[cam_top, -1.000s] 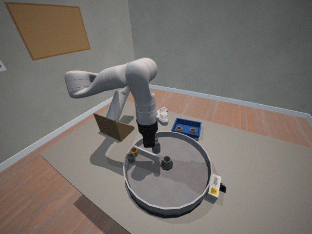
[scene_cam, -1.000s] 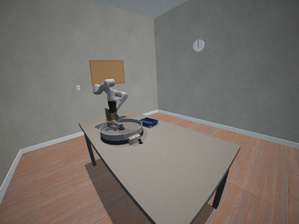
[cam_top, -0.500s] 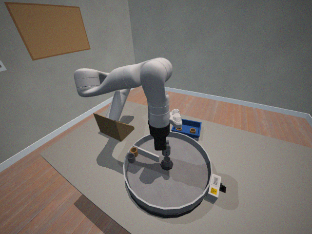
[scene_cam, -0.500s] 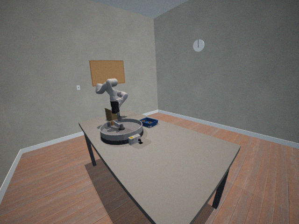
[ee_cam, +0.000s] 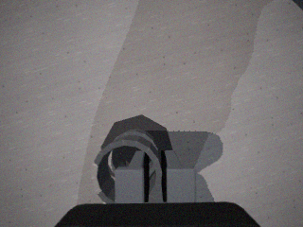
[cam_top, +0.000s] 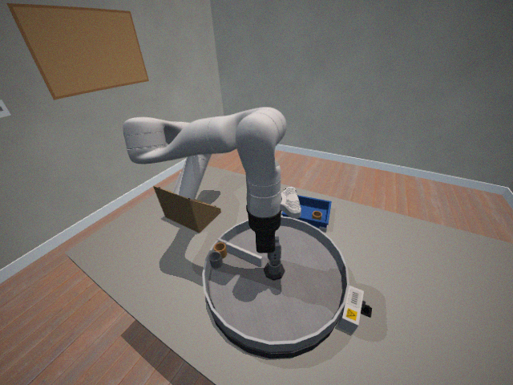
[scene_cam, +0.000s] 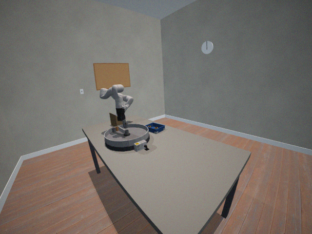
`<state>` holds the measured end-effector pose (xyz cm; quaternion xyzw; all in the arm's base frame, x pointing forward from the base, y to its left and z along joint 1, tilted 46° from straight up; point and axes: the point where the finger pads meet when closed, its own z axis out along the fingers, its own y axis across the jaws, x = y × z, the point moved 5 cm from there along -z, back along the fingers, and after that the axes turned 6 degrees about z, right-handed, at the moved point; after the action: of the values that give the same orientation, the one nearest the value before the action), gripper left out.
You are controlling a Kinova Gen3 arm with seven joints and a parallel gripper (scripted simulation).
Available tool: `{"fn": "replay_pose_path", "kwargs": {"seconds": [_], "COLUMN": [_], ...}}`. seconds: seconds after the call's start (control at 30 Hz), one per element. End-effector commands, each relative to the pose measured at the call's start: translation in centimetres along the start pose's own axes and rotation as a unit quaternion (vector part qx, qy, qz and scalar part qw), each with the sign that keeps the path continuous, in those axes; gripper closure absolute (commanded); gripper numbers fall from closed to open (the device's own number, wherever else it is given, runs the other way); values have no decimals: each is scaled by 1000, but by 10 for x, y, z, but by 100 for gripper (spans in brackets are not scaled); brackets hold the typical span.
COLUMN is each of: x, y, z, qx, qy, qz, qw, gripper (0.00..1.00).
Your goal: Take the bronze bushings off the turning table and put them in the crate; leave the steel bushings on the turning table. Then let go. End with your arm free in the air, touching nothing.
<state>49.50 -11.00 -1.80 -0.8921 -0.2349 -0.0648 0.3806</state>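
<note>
My gripper (cam_top: 273, 253) (scene_cam: 124, 125) (ee_cam: 154, 168) is shut on the wall of a grey, ring-shaped steel bushing (ee_cam: 124, 143), above the middle of the turning table (cam_top: 264, 317) (scene_cam: 121, 143), over its hub. A bronze bushing (cam_top: 220, 249) (scene_cam: 117, 128) stands on the turning table near the left rim. Another steel bushing (cam_top: 215, 259) (scene_cam: 113, 129) stands beside it. The blue crate (cam_top: 318, 202) (scene_cam: 160, 129) is behind the turning table. It holds two bronze bushings in the exterior view; in the top view only one bronze bushing (cam_top: 317, 214) shows, and the arm hides part of the crate.
A dark hub (cam_top: 273, 271) (scene_cam: 126, 133) rises at the turning table's middle. A white guide bar (cam_top: 244, 253) runs from the left rim towards it. A raised wall surrounds the turning table. A white control box (cam_top: 352, 308) (scene_cam: 140, 145) sits outside, and a brown board (cam_top: 182, 208) stands behind left.
</note>
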Motion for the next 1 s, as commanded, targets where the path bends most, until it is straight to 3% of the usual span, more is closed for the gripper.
{"fn": "replay_pose_path", "kwargs": {"seconds": [0.0,0.23,0.4,0.97], "x": [0,0,1,1], "y": [0,0,-1,-1], "z": [0,0,22,25], "qx": [1,1,0,0], "qy": [1,1,0,0], "qz": [0,0,-1,-1], "qw": [1000,1000,1000,1000], "gripper": [100,100,100,100]}}
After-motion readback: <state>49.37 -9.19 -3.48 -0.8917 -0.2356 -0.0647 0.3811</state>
